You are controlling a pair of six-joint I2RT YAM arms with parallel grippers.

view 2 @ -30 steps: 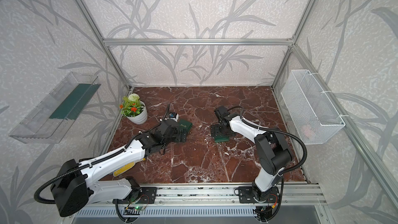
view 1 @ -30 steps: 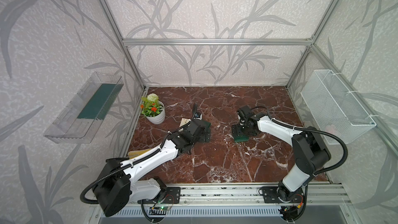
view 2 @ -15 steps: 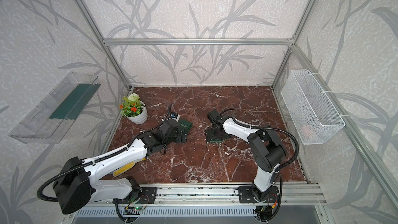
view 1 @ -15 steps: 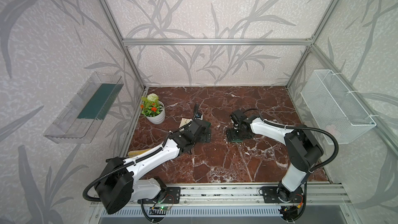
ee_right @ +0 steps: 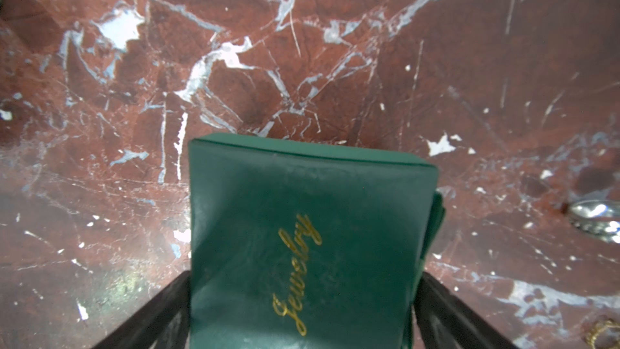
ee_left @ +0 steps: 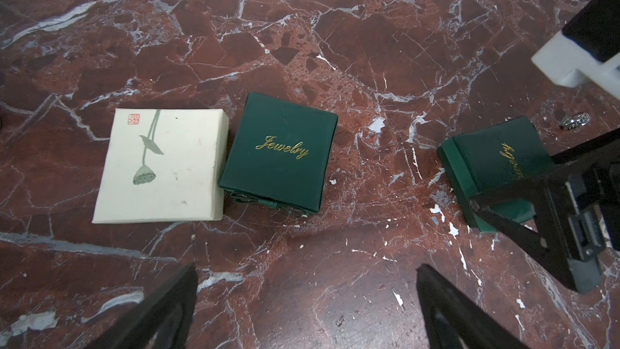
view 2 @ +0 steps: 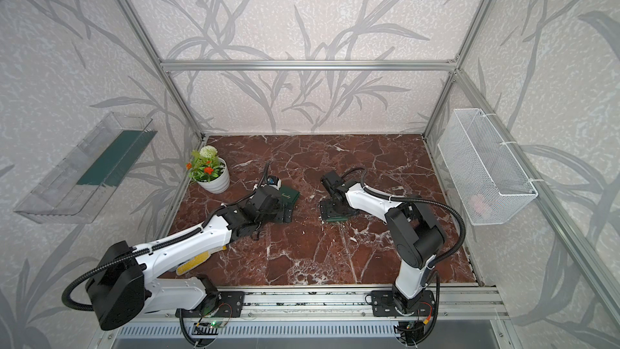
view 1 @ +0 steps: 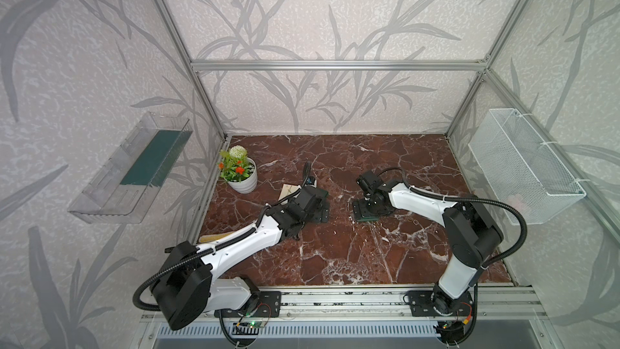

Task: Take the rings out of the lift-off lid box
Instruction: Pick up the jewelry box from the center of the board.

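We see the right gripper (ee_right: 303,278) with its jaws spread wide astride the green box (ee_right: 302,189), a finger just beside each flank and the lid on. A silver ring (ee_left: 575,120) lies on the marble (ee_left: 369,45) near that box, outside it. The left gripper (ee_left: 306,268) hangs released with nothing between its fingers, near a second green box (ee_left: 278,152) and a white box (ee_left: 161,166).
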